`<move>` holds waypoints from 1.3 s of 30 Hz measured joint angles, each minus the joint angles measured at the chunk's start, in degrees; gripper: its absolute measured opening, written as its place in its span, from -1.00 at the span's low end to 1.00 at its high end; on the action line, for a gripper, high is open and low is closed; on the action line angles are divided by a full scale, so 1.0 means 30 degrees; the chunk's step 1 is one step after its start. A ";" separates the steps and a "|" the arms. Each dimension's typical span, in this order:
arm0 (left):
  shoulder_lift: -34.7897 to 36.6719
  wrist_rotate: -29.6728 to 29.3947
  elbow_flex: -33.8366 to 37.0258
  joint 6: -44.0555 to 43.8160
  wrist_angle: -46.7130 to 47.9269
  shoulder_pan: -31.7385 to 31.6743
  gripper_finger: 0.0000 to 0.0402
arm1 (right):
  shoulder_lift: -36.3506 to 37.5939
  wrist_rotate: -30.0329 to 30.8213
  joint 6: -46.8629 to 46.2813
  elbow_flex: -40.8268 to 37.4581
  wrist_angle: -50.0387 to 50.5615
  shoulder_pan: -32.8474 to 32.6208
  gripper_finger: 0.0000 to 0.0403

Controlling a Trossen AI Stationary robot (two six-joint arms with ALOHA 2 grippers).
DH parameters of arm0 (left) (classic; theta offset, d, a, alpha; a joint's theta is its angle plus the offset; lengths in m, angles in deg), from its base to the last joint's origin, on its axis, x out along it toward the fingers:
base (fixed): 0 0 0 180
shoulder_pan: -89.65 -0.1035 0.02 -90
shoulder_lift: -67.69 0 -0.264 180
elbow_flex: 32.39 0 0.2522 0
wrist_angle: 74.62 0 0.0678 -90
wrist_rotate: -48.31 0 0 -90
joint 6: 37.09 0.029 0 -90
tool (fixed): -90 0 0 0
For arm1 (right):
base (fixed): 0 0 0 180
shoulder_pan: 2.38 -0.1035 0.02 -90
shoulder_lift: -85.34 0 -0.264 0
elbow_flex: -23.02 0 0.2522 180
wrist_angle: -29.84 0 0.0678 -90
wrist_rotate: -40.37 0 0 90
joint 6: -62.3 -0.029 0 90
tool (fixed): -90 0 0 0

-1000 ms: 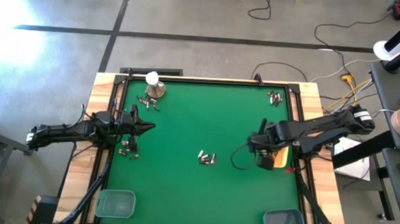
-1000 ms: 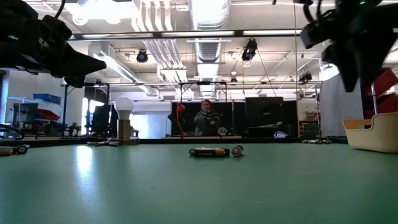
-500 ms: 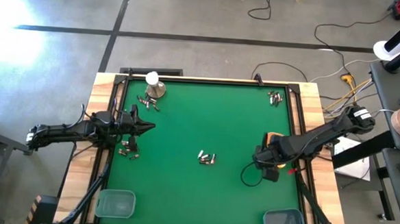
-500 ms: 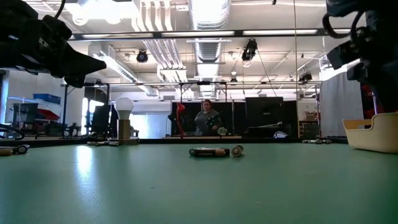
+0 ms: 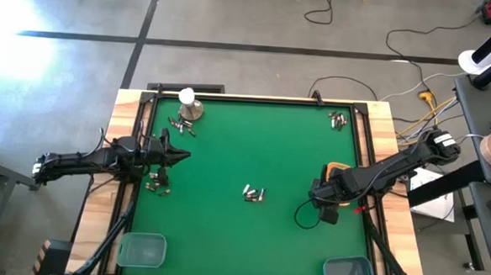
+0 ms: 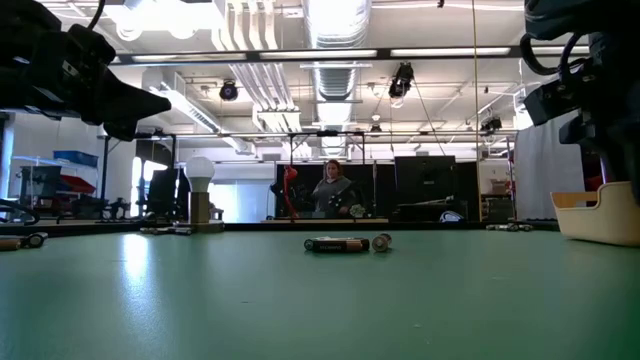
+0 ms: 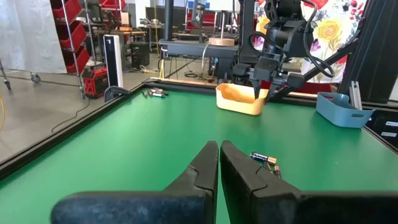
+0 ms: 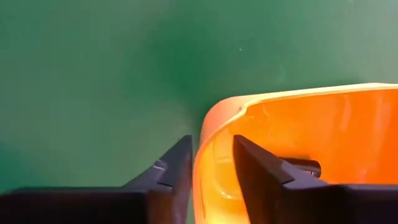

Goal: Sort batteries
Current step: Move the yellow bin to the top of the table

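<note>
Right gripper [image 8: 208,163] straddles the orange tray [image 8: 298,124] wall, fingers apart; left gripper [image 7: 219,163] pressed shut at the table's left edge.
Batteries [image 5: 253,193] lie mid-table and near the corners: small, hard, likely to roll, best pinched across the barrel. What is in the tray is hard to make out.

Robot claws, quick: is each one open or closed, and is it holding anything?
Left gripper: closed, holding nothing, above the green table's left side.
Right gripper: fingers straddling the orange tray's wall, one inside, one outside; grip cannot be told.
</note>
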 joint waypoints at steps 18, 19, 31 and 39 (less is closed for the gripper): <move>0.0000 0.0001 -0.0002 -0.0001 -0.0002 0.0003 -1.00 | -0.0007 0.0077 0.0970 0.2308 0.0106 0.1330 -0.94; 0.0006 0.0000 0.0002 -0.0005 -0.0004 0.0000 -1.00 | -0.0022 0.0317 0.1139 0.2574 0.0127 0.1597 -0.94; 0.0004 0.0003 -0.0003 -0.0002 -0.0002 0.0006 -1.00 | -0.5744 0.2062 0.6572 0.8312 0.0058 0.5898 -0.94; 0.0000 0.0002 0.0001 0.0001 0.0010 0.0002 -1.00 | -1.1929 0.2098 0.9337 1.5324 0.0267 0.7911 -0.94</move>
